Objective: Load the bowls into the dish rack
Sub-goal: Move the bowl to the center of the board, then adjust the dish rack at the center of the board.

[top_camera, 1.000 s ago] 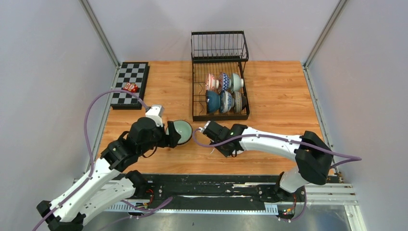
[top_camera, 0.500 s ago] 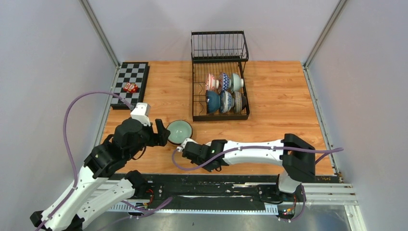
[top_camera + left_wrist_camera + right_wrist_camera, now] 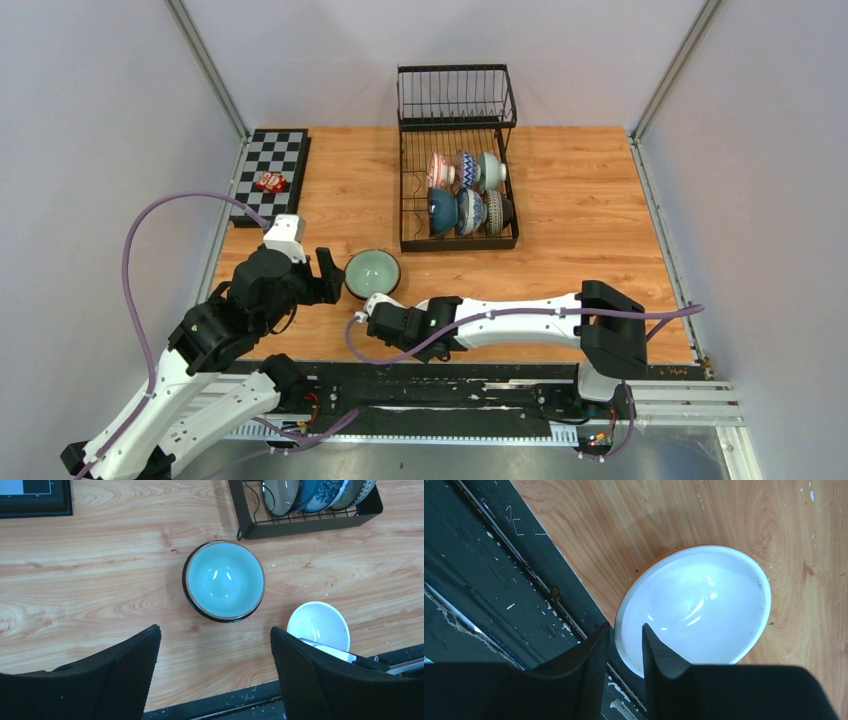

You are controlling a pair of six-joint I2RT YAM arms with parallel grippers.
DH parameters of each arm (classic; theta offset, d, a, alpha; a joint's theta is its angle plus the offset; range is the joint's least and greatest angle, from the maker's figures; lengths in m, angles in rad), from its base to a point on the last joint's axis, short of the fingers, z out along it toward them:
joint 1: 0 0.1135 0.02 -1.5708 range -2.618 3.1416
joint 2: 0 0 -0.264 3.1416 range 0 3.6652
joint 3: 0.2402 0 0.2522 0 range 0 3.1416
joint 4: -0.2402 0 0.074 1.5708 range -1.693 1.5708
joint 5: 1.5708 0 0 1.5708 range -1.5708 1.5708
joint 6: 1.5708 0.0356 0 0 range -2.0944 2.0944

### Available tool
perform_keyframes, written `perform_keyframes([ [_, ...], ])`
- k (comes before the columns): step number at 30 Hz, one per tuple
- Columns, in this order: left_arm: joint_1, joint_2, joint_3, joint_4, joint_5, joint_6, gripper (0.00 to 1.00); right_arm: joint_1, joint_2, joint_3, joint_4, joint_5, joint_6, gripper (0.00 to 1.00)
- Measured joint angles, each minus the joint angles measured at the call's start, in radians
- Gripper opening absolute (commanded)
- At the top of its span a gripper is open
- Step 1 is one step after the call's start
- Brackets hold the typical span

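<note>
A pale green bowl (image 3: 372, 272) (image 3: 223, 580) with a dark rim sits upright on the wood. My left gripper (image 3: 328, 272) (image 3: 215, 632) is open just left of it and not touching it. A bowl with a white inside (image 3: 696, 605) (image 3: 318, 625) rests at the table's near edge. My right gripper (image 3: 380, 318) (image 3: 625, 630) straddles its near rim with the jaws parted, one finger outside and one inside. In the top view that gripper covers this bowl. The dish rack (image 3: 458, 190) (image 3: 305, 525) of black wire holds several bowls on edge.
A checkerboard (image 3: 268, 176) with a small red object (image 3: 271, 182) lies at the far left. The black base rail (image 3: 499, 580) runs right along the white bowl's near side. Grey walls enclose the table on three sides.
My right arm swung left and toward the near edge, and its shut jaws parted around the white bowl's rim. My left gripper drew back left from the green bowl.
</note>
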Motion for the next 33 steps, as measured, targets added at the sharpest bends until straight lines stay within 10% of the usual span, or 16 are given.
perform_keyframes([
  [19,0.0,-0.01,-0.022,0.026,-0.01,0.037,0.84,-0.065,-0.237,0.087,0.021,0.161,-0.019,0.55],
  [33,0.0,-0.065,-0.057,0.081,0.001,0.101,1.0,-0.269,-0.12,0.232,0.202,0.196,-0.041,1.0],
])
